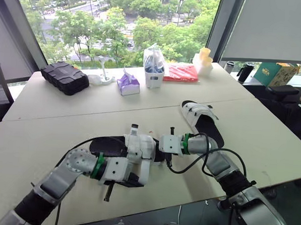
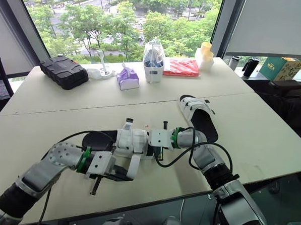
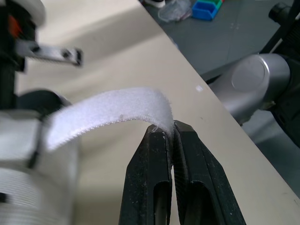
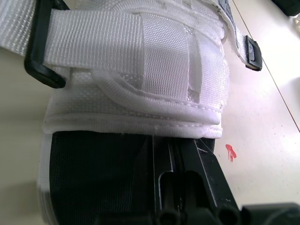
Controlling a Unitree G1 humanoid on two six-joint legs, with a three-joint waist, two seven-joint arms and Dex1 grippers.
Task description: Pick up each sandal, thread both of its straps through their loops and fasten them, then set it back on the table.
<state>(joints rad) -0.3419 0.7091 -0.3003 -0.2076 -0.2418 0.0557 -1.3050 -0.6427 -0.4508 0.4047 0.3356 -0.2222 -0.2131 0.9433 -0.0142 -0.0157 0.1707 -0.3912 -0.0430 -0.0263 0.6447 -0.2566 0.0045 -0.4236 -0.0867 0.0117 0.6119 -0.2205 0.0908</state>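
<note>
Left wrist view: left gripper (image 3: 172, 127) clenched on the tip of a loose white strap (image 3: 108, 111) arching away from its fingers; right gripper (image 4: 171, 143) rests shut on the near sandal's insole; fastening looks unfinished; second sandal (image 1: 203, 119) waits on the table (image 1: 64, 113) beyond both grippers.

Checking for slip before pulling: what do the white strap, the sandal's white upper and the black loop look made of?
The strap, pinched in the left end effector, looks like soft white fabric with fuzzy nap, likely hook-and-loop. The upper is ribbed matte woven webbing, probably nylon. The loop is smooth, rigid-looking black, likely plastic.
</note>
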